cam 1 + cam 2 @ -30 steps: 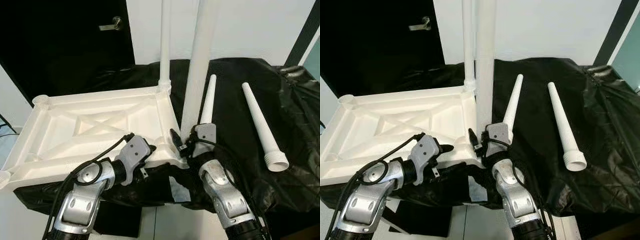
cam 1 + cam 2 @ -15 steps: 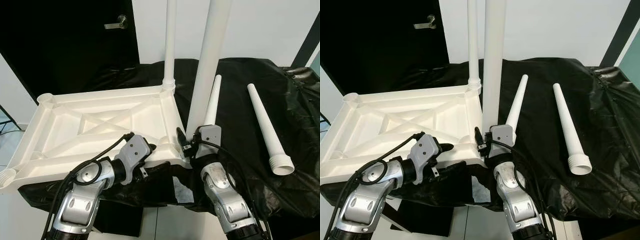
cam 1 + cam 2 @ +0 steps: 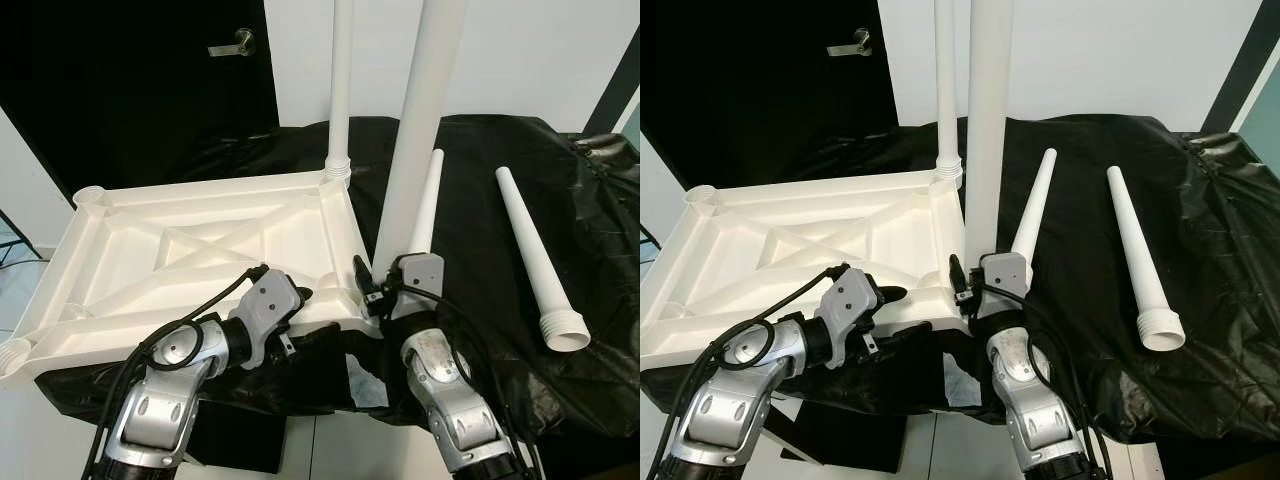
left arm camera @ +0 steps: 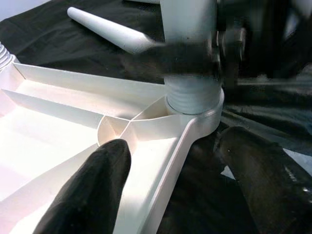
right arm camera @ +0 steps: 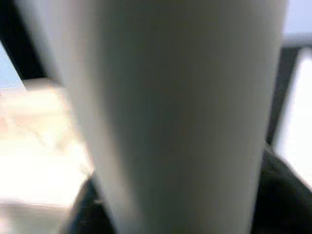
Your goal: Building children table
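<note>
The right hand (image 3: 372, 292) is mostly hidden behind its own wrist housing in the head views. The right wrist view gives a blurred white column, the near leg (image 5: 180, 117), pressed close against the camera with dark finger shapes at its base. The hand sits tight against the foot of that leg, and its fingers appear closed around it, though the contact itself cannot be seen clearly.

The tops of both standing legs are cut off by the frame edge. The near leg (image 3: 418, 130) stands upright in the near right corner socket of the upturned white tabletop (image 3: 190, 250). The far leg (image 3: 342, 80) stands in the far right corner socket.

The left hand (image 4: 175, 180) has its two black fingers (image 4: 92, 185) spread apart. One lies over the ribbed inside of the tabletop and the other sits outside its rim, so they straddle the edge near the corner socket (image 4: 195, 105). Whether they press on the rim cannot be told.

The tabletop lies on a surface draped in black cloth (image 3: 600, 250), with its left corners reaching past the cloth's edge. Two loose legs lie on the cloth to the right. The first loose leg (image 3: 425, 205) is just beside the near leg, its lower end hidden by the right hand. The second loose leg (image 3: 530, 255) lies well apart, with its threaded wide end toward the robot.
</note>
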